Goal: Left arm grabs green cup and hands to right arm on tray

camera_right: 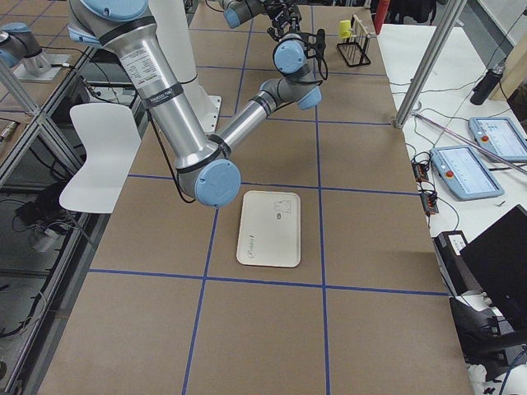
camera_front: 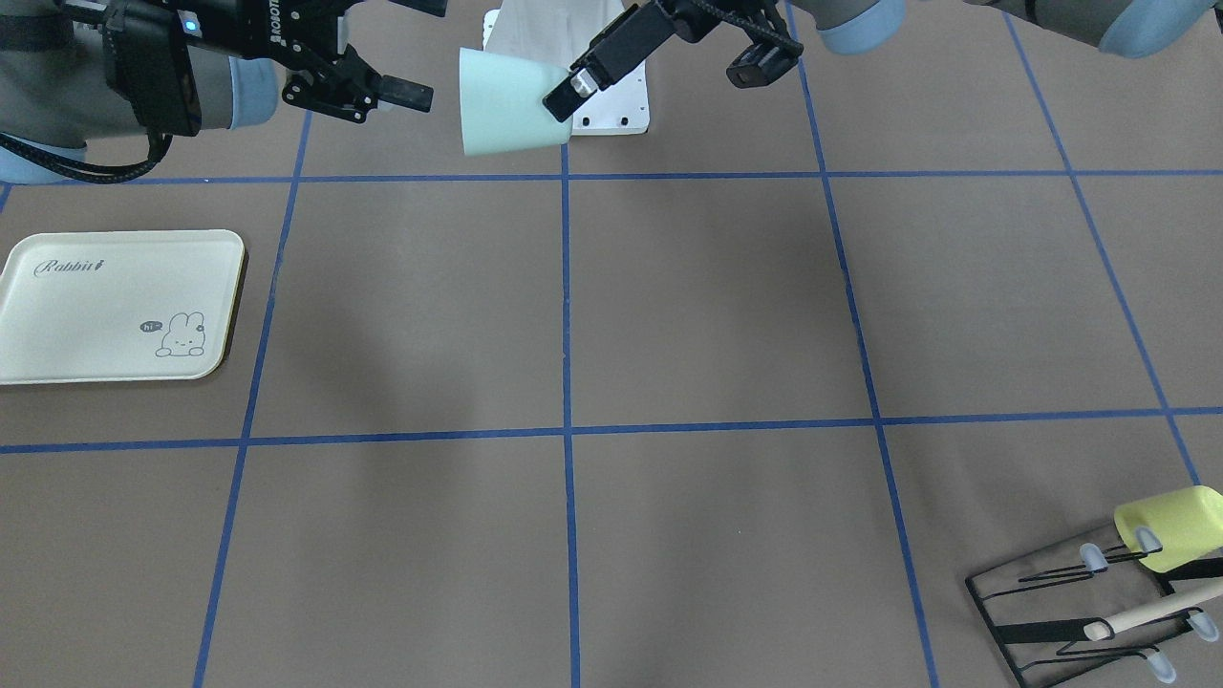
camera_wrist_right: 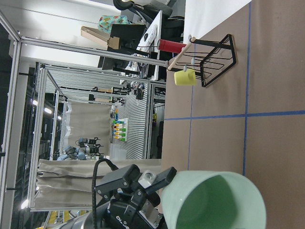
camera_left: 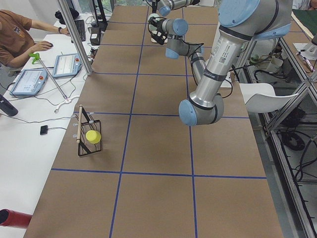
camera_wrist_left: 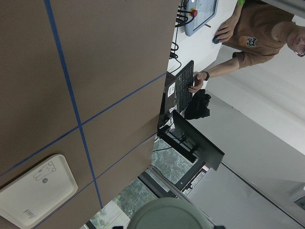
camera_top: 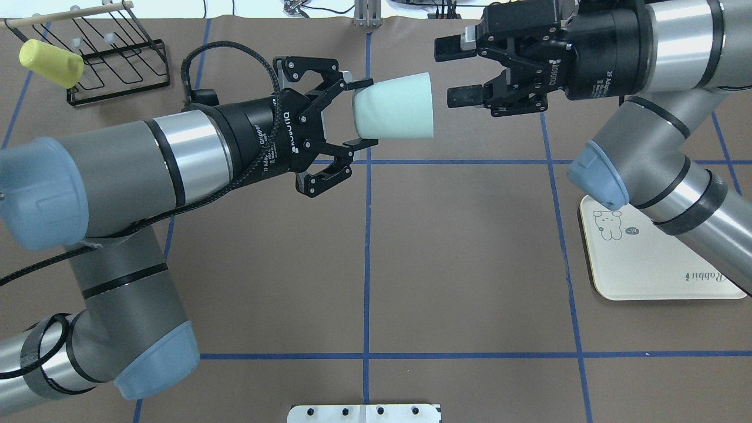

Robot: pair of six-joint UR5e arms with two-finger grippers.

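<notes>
My left end effector clamps the green cup by its base, sideways above the worktop. Its mouth faces my right end effector, fingers spread. The cup seems light, rigid and slick, so I'd grip the wall near the rim.

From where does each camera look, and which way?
Overhead: behind the robot, looking down; left pincer holds green cup, right pincer open.
Front-facing: across the table, facing robot; both pincers.
Exterior left: table's end; left arm near.
Exterior right: other end; right arm near.
Left wrist: cup's base, tray beyond.
Right wrist: cup's mouth.
Overhead, front-facing share cup, tray.
</notes>
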